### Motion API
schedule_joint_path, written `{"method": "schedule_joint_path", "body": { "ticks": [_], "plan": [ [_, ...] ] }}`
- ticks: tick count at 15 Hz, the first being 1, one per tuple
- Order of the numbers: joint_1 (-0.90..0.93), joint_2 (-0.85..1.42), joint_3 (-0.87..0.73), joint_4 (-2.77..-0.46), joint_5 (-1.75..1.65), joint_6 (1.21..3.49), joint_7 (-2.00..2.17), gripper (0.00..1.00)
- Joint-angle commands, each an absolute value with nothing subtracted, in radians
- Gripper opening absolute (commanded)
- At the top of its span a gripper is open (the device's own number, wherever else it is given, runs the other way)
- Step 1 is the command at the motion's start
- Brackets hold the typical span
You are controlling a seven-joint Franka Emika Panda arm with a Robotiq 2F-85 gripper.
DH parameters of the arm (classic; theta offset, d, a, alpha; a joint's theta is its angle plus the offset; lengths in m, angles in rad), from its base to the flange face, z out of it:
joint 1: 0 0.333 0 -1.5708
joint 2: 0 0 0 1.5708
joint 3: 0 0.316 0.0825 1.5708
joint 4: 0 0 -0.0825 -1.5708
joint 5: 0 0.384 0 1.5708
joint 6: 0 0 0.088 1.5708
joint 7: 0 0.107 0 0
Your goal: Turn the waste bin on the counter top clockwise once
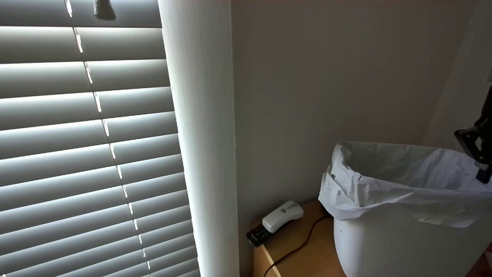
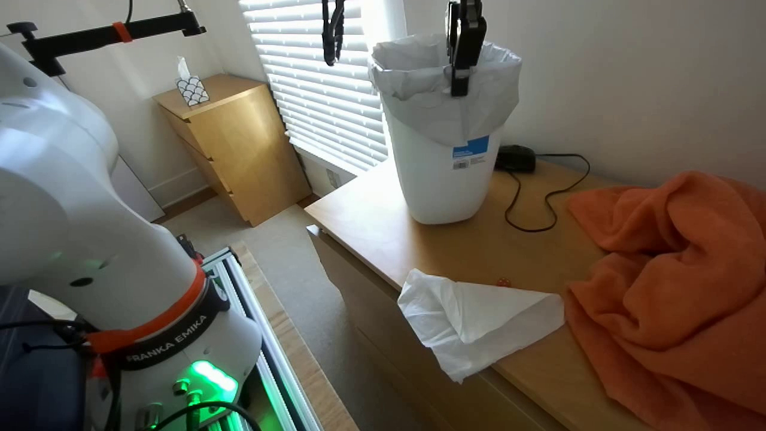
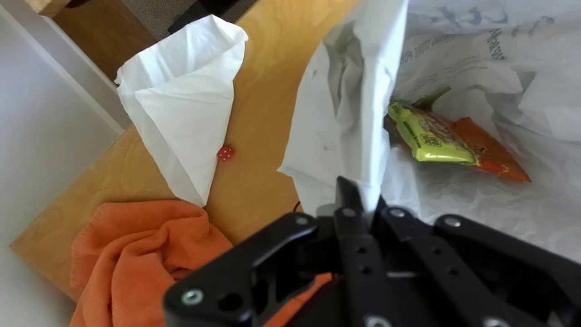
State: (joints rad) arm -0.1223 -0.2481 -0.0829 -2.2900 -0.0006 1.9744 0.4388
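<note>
The waste bin (image 2: 437,173) is white plastic with a crinkled white liner bag (image 1: 384,196) folded over its rim. It stands upright on the brown wooden counter top (image 2: 371,206), near the wall. My gripper (image 2: 459,87) points down at the near side of the rim in an exterior view. In the wrist view the gripper (image 3: 366,206) has one finger on each side of the liner-covered rim and is shut on it. A yellow-green wrapper (image 3: 438,141) and an orange one lie inside the bin. An exterior view shows the gripper (image 1: 483,173) only at the right edge.
An orange cloth (image 2: 676,287) and a folded white sheet (image 2: 479,317) lie on the counter, with a red die (image 3: 225,153) beside the sheet. A black adapter (image 2: 516,158) with cable lies behind the bin. A white remote (image 1: 283,215) rests on a black one (image 1: 258,235).
</note>
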Motion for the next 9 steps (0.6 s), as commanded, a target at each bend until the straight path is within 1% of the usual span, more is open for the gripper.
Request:
{"method": "schedule_joint_path", "body": {
  "ticks": [1, 6, 7, 9],
  "plan": [
    [-0.132, -0.248, -0.074, -2.288, 0.002, 1.972, 0.438, 0.05],
    [-0.132, -0.248, -0.074, -2.289, 0.002, 1.973, 0.442, 0.05],
    [-0.135, -0.259, -0.069, -2.302, -0.005, 1.977, 0.471, 0.01],
    [-0.137, -0.290, -0.061, -2.334, 0.049, 2.000, 0.585, 0.01]
  ]
}}
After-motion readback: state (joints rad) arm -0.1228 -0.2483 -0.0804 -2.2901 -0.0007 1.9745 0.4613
